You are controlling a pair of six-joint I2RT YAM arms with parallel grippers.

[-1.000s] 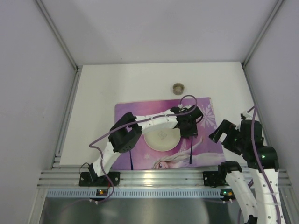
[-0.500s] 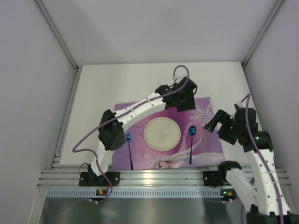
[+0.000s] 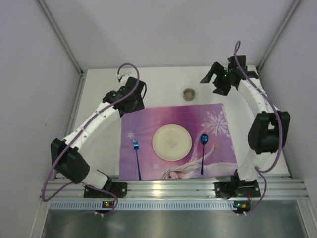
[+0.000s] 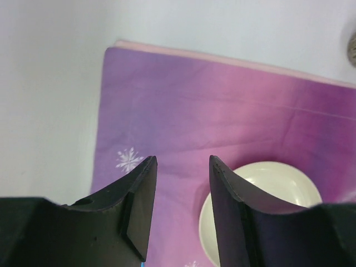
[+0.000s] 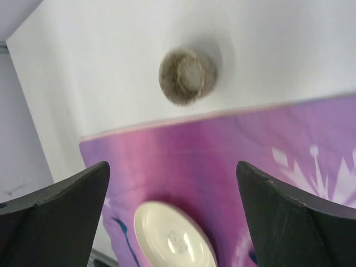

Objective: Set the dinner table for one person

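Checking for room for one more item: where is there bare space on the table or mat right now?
Bare white table runs along the far edge behind the cup, between the left gripper and right gripper, both open. On the placemat, the snowflake corner right of the spoon is free. Crowded: mid-mat, where fork, plate and spoon sit side by side.

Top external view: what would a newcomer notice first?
The purple-pink placemat on the white table stands out, a cream plate at its centre, blue fork left of it, blue spoon right. Left claw and right claw hover open and empty at the far side, flanking a small brownish cup beyond the placemat.
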